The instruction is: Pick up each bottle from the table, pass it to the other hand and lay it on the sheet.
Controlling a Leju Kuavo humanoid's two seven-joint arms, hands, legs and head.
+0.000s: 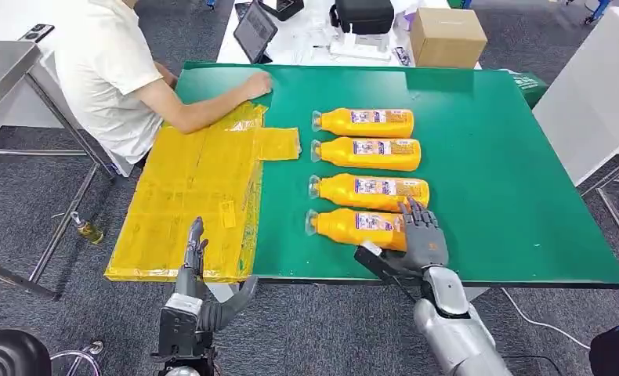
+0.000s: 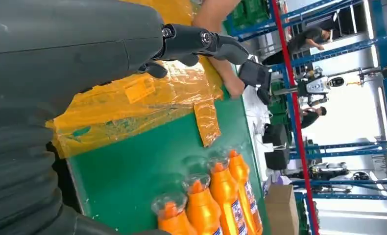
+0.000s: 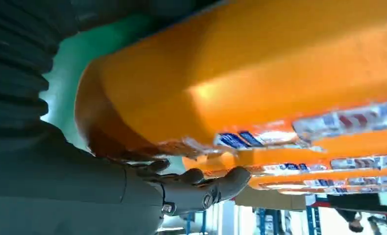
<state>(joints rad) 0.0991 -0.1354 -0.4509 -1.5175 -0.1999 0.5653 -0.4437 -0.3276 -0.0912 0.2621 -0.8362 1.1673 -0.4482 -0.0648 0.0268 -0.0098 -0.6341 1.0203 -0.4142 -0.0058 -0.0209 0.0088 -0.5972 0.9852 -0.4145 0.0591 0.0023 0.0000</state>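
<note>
Several orange bottles lie side by side on the green table (image 1: 510,172), caps pointing left. My right hand (image 1: 424,231) is at the base end of the nearest bottle (image 1: 353,225), fingers stretched over it and thumb on the near side; the bottle still lies flat. Up close, that bottle (image 3: 260,73) sits right against the palm with the fingers (image 3: 201,188) straight, not wrapped. My left hand (image 1: 190,262) hovers open at the front edge of the yellow sheet (image 1: 197,196), holding nothing. Its fingers (image 2: 201,41) point over the sheet (image 2: 133,105), with the bottle caps (image 2: 201,210) beyond.
A person in a white shirt sits at the table's far left corner, forearm (image 1: 204,110) resting on the sheet's far end. A tablet (image 1: 255,30), a black case and a cardboard box (image 1: 447,35) stand on a white table behind. A small bottle (image 1: 87,229) lies on the floor.
</note>
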